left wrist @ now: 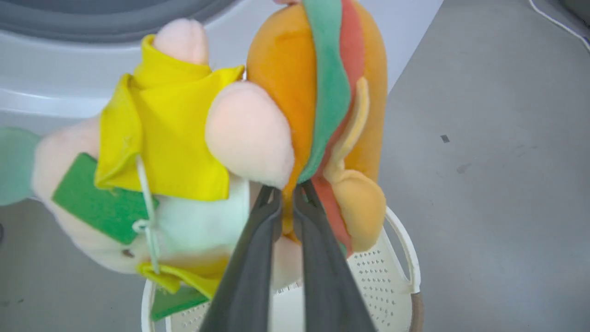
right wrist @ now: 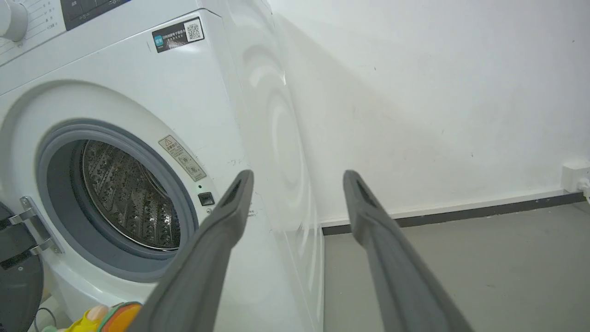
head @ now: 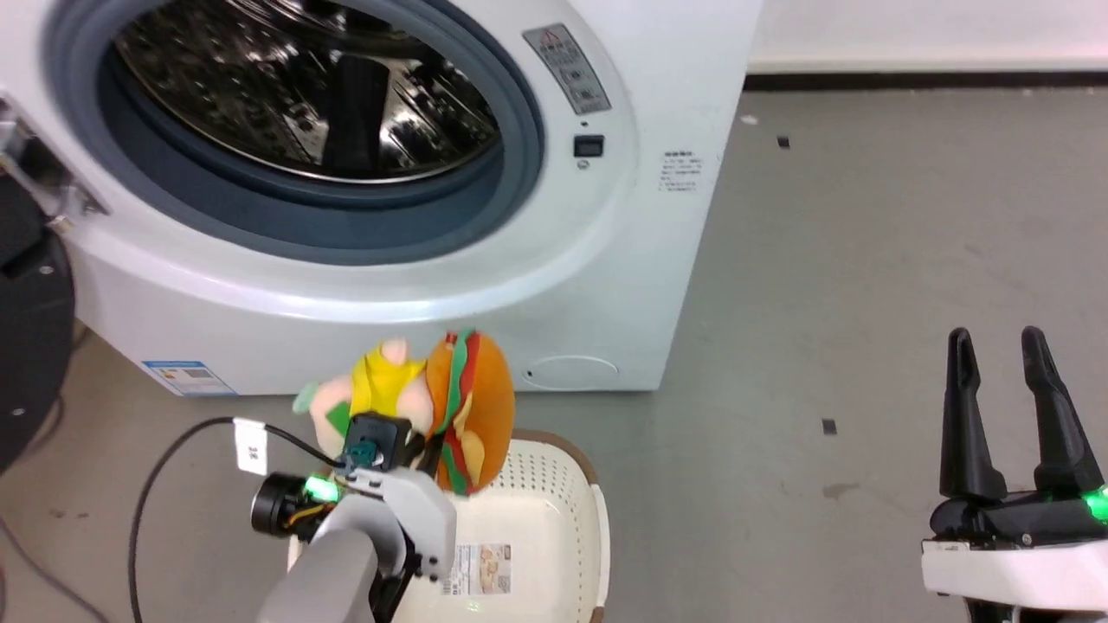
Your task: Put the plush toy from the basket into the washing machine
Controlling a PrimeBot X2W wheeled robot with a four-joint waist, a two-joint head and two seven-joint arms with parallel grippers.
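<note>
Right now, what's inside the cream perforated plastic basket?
A paper label lies in the cream basket; nothing else visible. Its left part is hidden by the left gripper holding the orange hamburger plush toy.

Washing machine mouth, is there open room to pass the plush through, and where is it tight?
The drum inside the grey gasket looks bare and the door hangs aside at the left. Grey floor between the washing machine and the right tool is free too. Crowded: above the basket, where the left tool grips the plush toy.
</note>
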